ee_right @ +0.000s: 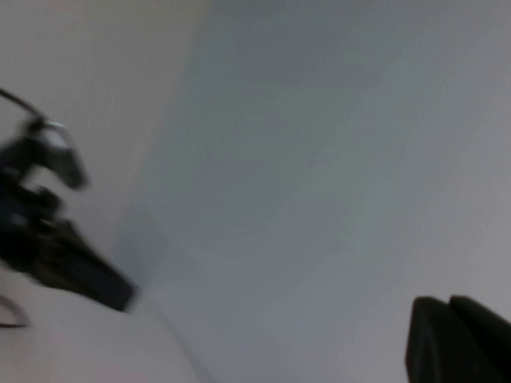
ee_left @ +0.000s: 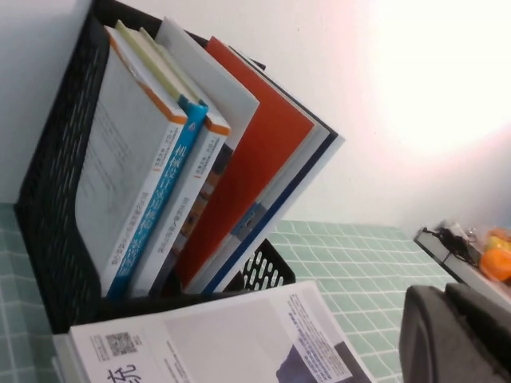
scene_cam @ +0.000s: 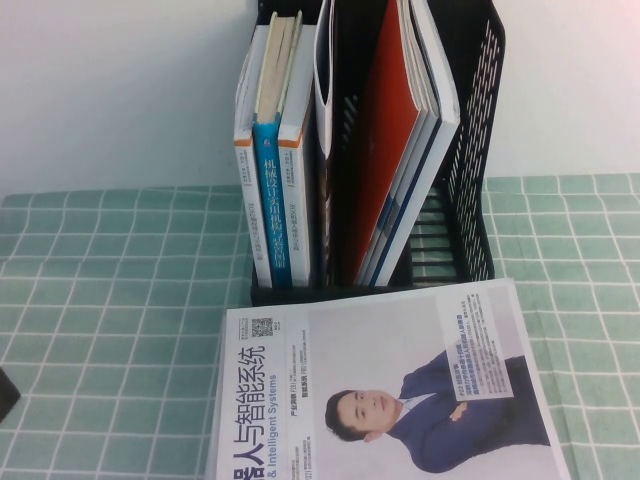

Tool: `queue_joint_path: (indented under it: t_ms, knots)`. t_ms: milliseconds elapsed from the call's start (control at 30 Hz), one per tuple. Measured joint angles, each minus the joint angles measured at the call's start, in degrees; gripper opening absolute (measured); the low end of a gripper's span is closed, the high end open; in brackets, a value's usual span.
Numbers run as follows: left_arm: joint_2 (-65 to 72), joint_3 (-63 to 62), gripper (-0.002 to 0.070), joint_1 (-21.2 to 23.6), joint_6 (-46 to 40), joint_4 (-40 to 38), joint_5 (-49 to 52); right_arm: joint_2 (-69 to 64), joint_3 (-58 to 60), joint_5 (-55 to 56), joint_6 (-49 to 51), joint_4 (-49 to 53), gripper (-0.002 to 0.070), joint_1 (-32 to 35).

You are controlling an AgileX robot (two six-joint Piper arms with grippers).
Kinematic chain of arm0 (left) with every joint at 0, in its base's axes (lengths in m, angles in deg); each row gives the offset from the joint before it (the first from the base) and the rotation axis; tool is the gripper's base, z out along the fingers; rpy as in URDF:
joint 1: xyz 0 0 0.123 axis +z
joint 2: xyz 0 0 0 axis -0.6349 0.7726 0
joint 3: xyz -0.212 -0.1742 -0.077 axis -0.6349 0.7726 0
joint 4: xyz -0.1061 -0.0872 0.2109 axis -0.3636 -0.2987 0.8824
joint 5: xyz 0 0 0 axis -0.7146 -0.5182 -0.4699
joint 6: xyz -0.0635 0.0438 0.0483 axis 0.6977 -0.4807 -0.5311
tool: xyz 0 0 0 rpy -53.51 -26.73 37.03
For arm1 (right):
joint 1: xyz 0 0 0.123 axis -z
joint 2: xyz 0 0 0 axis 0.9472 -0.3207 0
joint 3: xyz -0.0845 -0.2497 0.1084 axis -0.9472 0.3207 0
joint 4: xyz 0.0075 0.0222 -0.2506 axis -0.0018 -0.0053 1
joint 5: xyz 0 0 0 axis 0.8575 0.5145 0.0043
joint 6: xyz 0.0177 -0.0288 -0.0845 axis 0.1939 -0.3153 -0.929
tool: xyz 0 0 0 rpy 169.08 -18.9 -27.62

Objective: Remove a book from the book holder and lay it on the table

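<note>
Grey-white book (scene_cam: pixel 390 390) flat on table (scene_cam: pixel 110 300), just before black book holder (scene_cam: pixel 470 150).

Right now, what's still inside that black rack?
The book holder holds upright books on its left and a red-covered magazine leaning among thin ones. Lower parts are hidden. The book lies on the table.
</note>
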Motion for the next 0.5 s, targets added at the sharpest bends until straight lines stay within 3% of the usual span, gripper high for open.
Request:
queue_joint_path:
  t_ms: [167, 300, 500]
  knots:
    - [0.00, 1.73, -0.0003, 0.00, -0.70, 1.04, 1.71, -5.91, -0.36, -27.10, 33.17, 28.79, -0.0002, 0.00]
    - [0.00, 3.76, -0.0003, 0.00, -7.54, 7.47, 6.75, -11.41, -0.59, -46.16, 59.70, 55.96, -0.0002, 0.00]
    - [0.00, 8.26, -0.0003, 0.00, -12.84, 16.07, 10.32, -13.46, -0.59, -53.66, 86.83, 94.29, -0.0002, 0.00]
